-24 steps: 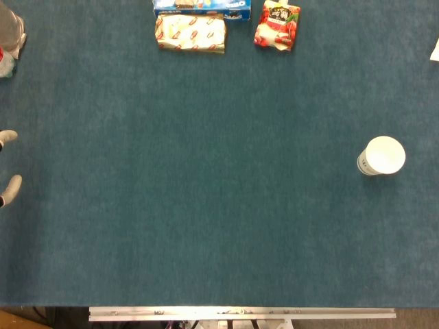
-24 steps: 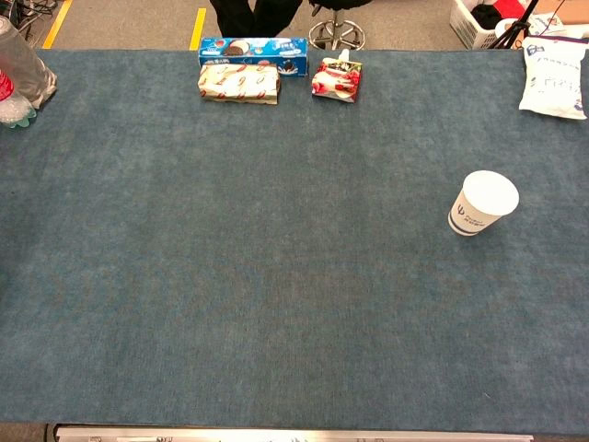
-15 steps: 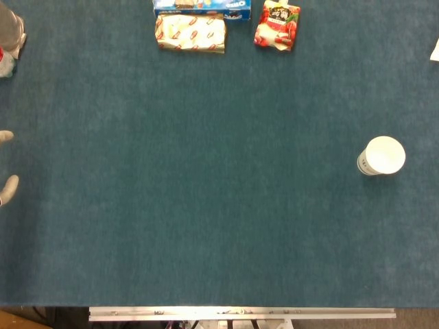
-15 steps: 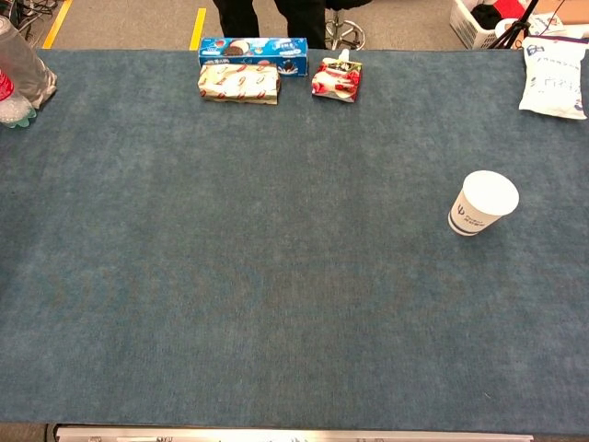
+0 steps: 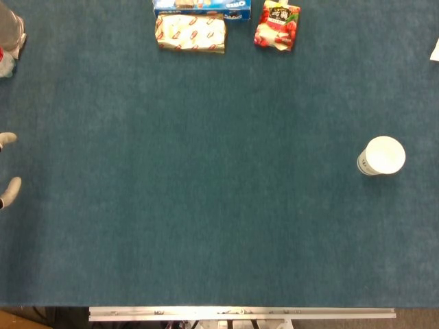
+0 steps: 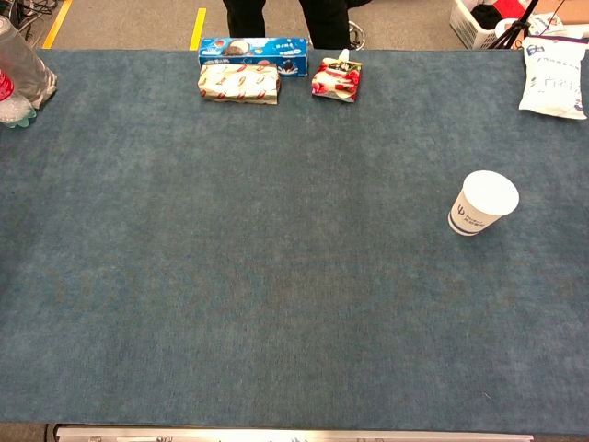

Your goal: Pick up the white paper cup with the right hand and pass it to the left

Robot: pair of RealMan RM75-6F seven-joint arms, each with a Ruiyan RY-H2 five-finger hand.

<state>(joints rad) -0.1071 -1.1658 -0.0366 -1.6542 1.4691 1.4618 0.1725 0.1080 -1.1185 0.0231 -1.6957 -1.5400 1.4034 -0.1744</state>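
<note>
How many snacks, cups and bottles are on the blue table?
Snack packs: 4, namely blue cookie box, striped pack, red pouch, white bag
Cups: 1, white paper cup
Bottles: 1, plastic bottle
Total: 6

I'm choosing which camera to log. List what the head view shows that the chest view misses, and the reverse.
Head only: fingertips of the left hand at the left edge. Chest only: most of a white bag far right, the floor and a person's legs beyond the table. Both: the cup upright at right, untouched, the snack packs at the far edge, and a bottle far left.
</note>
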